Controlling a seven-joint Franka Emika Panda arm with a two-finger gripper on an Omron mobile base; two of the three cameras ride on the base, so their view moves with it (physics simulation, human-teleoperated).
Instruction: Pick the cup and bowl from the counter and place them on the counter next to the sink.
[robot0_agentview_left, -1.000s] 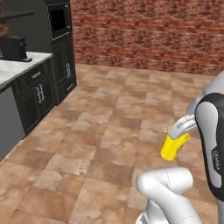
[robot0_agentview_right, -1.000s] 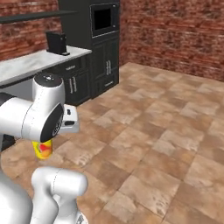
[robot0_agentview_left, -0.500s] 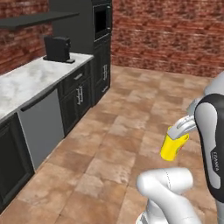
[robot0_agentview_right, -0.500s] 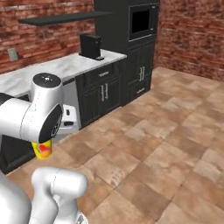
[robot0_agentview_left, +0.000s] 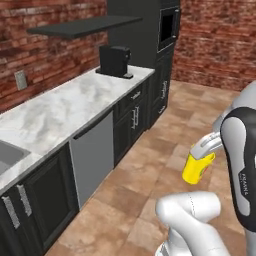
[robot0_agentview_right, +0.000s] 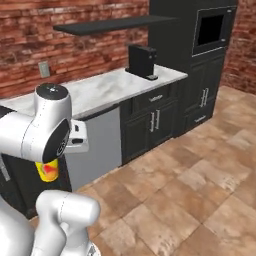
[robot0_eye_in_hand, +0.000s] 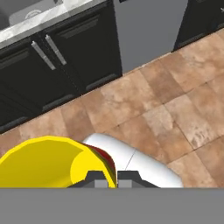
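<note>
1. The gripper (robot0_eye_in_hand: 106, 179) is clenched on the rim of the cup (robot0_eye_in_hand: 48, 162): in the hand view its two dark tips pinch the yellow wall, one inside and one outside.
2. The cup (robot0_agentview_left: 198, 168) hangs from the gripper (robot0_agentview_left: 206, 149) in the air, tilted, its red mark facing the arm; from the right base view it (robot0_agentview_right: 47, 170) peeks out below the arm's big joint.
3. Straight under the gripper lies brown tiled floor (robot0_agentview_left: 145, 170), with part of the robot's own white arm below the cup.
4. Beyond the gripper, across a strip of floor, stand black cabinets (robot0_eye_in_hand: 74, 52) and a grey dishwasher front (robot0_agentview_left: 92, 155).
5. Above them runs the counter (robot0_agentview_left: 65, 107), well apart from the cup and lower than it.
6. A corner of the sink (robot0_agentview_left: 7, 155) shows at the counter's near end, left of the gripper.
7. Farthest off, a black coffee machine (robot0_agentview_right: 141, 61) sits on the counter's far end, beside a tall black oven unit (robot0_agentview_right: 210, 60), under a dark shelf (robot0_agentview_right: 112, 24) on the brick wall.
</note>
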